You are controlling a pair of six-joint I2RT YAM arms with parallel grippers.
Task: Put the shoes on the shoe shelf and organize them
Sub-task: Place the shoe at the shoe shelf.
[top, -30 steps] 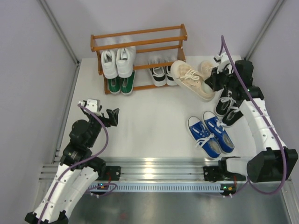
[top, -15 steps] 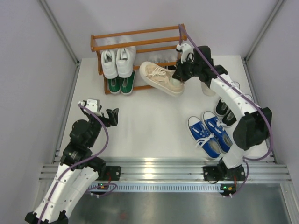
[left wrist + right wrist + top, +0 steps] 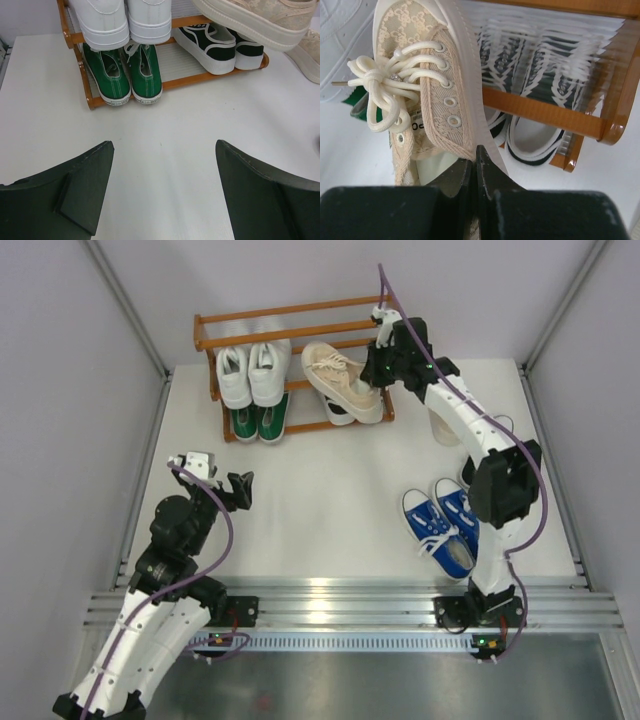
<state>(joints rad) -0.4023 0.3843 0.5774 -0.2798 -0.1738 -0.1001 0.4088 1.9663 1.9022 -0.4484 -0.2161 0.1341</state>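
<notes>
Pinching the beige shoe [image 3: 343,388] by the soft side wall of its opening, with the right gripper [image 3: 475,160] clamped on it. Hung tilted above the black-and-white pair [image 3: 220,42] at the shoe shelf [image 3: 300,310]. Judged light, floppy, prone to swinging. Held the left gripper [image 3: 164,147] spread wide, empty.

Overhead view from behind; wrist views low, toward shared shoe shelf [image 3: 300,308]

White tabletop [image 3: 330,480]; pale grey walls [image 3: 60,360]; aluminium corner posts [image 3: 126,310].
</notes>
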